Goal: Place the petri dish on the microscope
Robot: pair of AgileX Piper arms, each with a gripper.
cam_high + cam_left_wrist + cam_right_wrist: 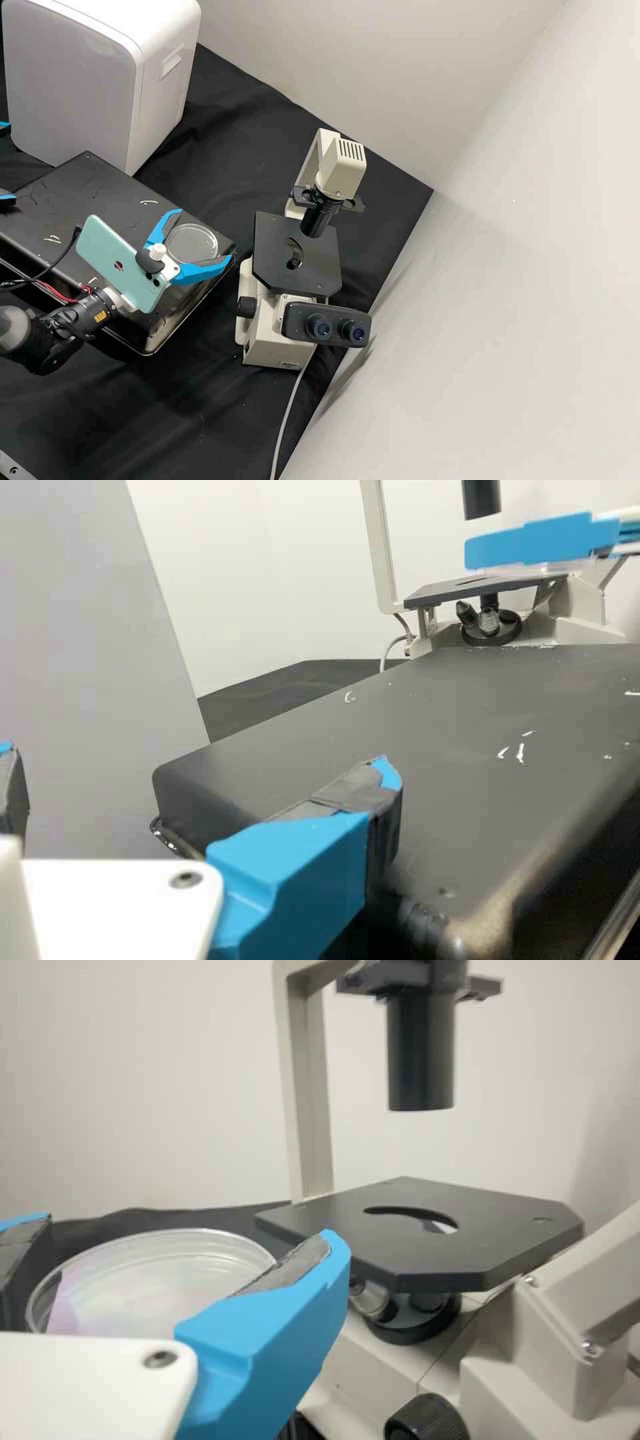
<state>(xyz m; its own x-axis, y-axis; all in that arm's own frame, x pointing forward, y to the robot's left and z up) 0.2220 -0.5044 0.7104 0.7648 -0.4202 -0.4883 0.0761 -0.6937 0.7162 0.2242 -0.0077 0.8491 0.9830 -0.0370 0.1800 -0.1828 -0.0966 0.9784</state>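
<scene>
Clear plastic round petri dish (191, 242) is held above the scuffed black box (80, 193) at the frame's left-centre, between your right gripper's (205, 235) wide-spread blue fingers (203, 269). The beige microscope's (267, 333) flat black stage (327, 257) lies just right of it, past the fingertips.

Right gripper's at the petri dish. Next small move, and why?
Probably carry the petri dish toward the microscope stage with the right gripper. Its blue fingers are closed on either side of the dish, which is held above the black box and is not yet on the stage of the microscope. The dish is already gripped and lifted.
</scene>
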